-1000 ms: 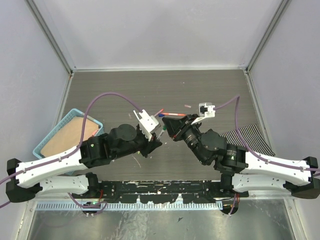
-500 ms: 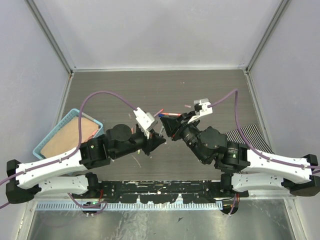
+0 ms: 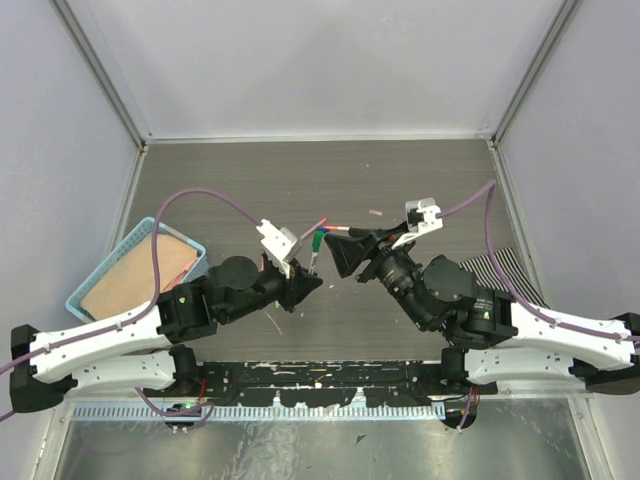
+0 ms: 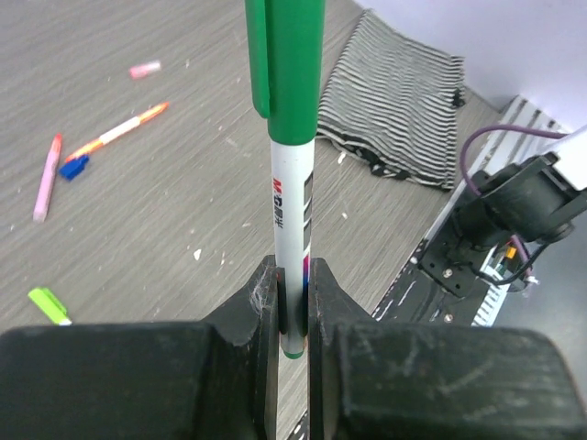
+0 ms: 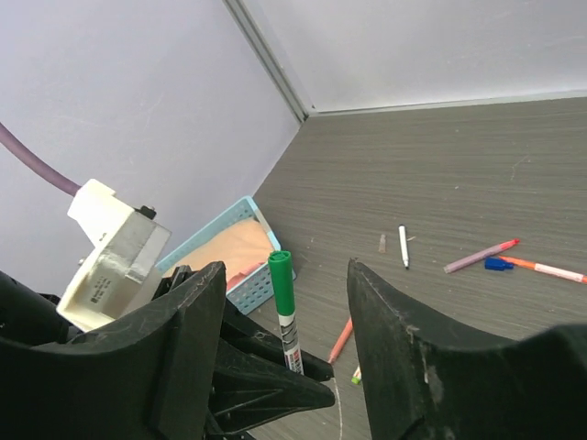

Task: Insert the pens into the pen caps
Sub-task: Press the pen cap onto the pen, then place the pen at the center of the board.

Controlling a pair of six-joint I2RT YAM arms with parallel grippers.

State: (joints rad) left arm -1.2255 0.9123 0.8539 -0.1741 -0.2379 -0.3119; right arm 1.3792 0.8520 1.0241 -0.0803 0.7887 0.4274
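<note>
Blue basket (image 3: 105, 262) — tan slab (image 3: 135, 272) inside; left gripper (image 4: 293, 284) grips pen (image 4: 293, 202).

Lab: walled robot test table (image 3: 250, 180)

Arms inward; left gripper (image 4: 292, 282) clamped (right gripper (image 5: 284, 275) agape).

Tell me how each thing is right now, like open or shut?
left gripper: shut on the green pen
green pen: capped, upright
right gripper: open, empty
blue cap: lying on the table
pink pen: lying flat on the table
</note>
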